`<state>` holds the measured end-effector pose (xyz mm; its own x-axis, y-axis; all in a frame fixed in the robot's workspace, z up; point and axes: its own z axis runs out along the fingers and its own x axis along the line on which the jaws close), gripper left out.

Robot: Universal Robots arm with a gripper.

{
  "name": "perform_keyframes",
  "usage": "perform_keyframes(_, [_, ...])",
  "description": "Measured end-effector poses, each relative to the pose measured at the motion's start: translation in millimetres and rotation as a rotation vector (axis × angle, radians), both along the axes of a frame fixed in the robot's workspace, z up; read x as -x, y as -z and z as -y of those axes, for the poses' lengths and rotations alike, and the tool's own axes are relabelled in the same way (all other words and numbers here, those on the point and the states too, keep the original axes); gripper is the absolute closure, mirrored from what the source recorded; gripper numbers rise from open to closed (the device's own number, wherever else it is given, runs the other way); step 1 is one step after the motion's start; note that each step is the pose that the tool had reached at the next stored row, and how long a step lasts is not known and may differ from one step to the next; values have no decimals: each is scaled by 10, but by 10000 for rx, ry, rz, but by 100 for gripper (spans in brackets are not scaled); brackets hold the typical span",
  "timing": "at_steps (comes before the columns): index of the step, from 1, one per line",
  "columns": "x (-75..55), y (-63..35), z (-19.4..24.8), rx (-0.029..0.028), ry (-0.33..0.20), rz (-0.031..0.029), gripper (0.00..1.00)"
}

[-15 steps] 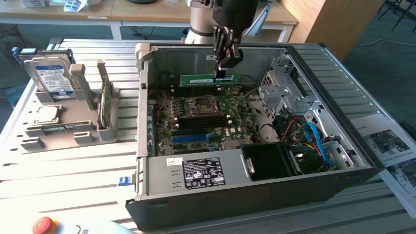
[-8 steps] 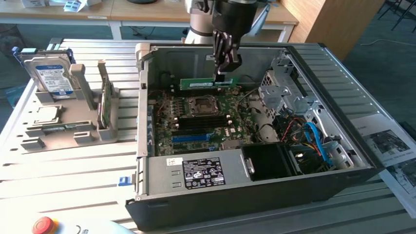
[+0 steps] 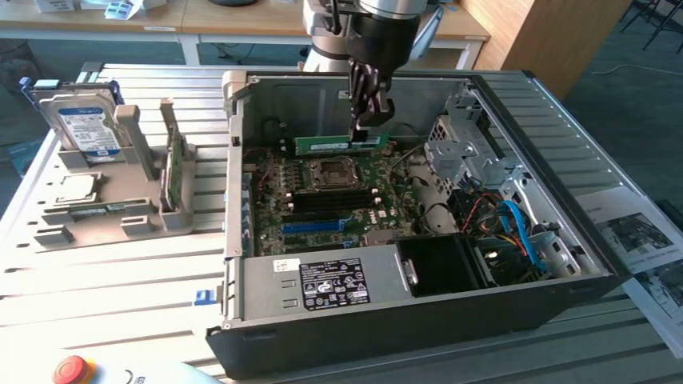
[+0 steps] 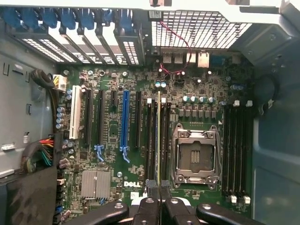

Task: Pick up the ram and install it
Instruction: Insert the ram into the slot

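The gripper (image 3: 366, 128) (image 4: 159, 199) has its jaws closed on the ram (image 3: 333, 145), pinching the green stick by its upper edge so that it hangs level beneath them, inside the open computer case (image 3: 427, 328). From the wrist the ram (image 4: 159, 136) shows edge-on as a thin pale line running straight out from between the jaws. It lies over the bank of black memory slots (image 4: 151, 140) on the Dell motherboard (image 4: 197, 93). Whether it touches a slot I cannot tell.

Just to one side of that line sits the empty CPU socket (image 4: 194, 152) with its metal frame. Past the socket is a second bank of memory slots (image 4: 236, 150). On the jaws' other side come a blue expansion slot (image 4: 124, 122) and, farther off, a white expansion slot (image 4: 73, 117).

Well away from the jaws, at the case's near end in the exterior view, lies the power supply (image 3: 320, 284) with its label. Outside the case, toward the exterior view's left of the jaws, a grey fixture (image 3: 107, 220) on the slatted table (image 3: 107, 288) holds an upright hard drive (image 3: 83, 120) and a second memory stick (image 3: 173, 164). Farthest from the jaws is a red button (image 3: 73, 370).
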<state>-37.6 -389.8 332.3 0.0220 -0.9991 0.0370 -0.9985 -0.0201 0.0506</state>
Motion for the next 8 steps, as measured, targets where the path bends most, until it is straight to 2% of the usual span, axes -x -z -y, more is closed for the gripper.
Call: perform_keyframes(8, [0,8,0,-2,0,2,88])
